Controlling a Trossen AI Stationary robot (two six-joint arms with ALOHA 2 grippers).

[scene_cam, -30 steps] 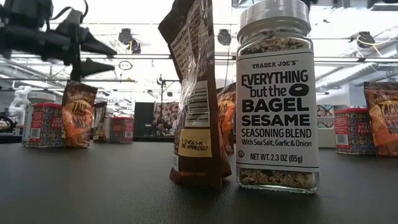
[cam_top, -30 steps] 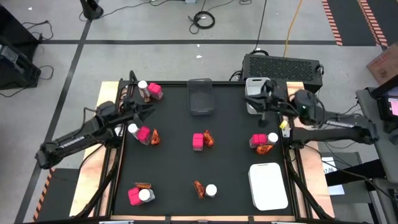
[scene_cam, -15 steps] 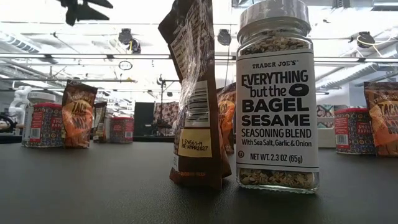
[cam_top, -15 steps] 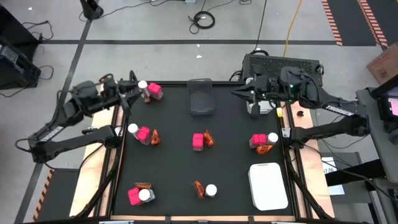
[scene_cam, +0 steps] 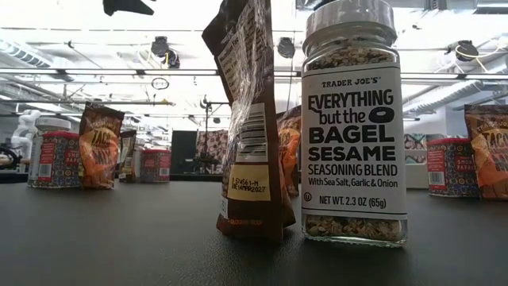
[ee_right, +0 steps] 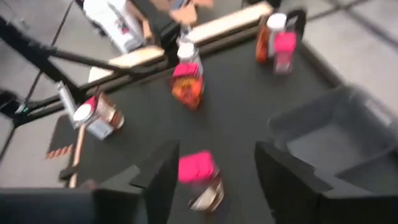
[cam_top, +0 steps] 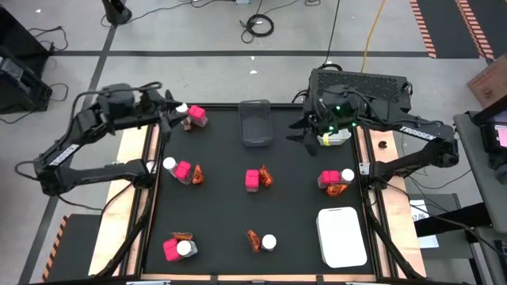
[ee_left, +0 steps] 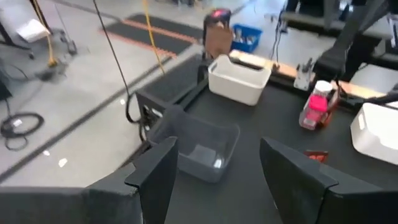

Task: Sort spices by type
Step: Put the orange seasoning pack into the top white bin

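Observation:
The spices stand in small groups on the black table: pink packs (cam_top: 253,180), white-lidded jars (cam_top: 269,241) and orange-red sachets (cam_top: 253,239). In the low view one jar (scene_cam: 354,119) and one sachet (scene_cam: 250,119) stand upright close by. My left gripper (cam_top: 166,109) hovers open by the far-left group (cam_top: 192,116); its wrist view shows nothing between the fingers (ee_left: 217,149). My right gripper (cam_top: 297,132) hovers open between the dark grey tray (cam_top: 256,123) and the far white bin (cam_top: 334,136), with nothing between its fingers (ee_right: 216,152).
A second white bin (cam_top: 342,236) lies at the near right. A black box (cam_top: 360,83) sits beyond the far right edge. Open black table shows between the spice groups. The left gripper (scene_cam: 127,6) hangs high at the top of the low view.
My left gripper has risen and gone toward the table's far left corner, away from the left-middle spice group. My right gripper has swung up and toward the table's left, off the far white bin, and has opened. No spice has moved.

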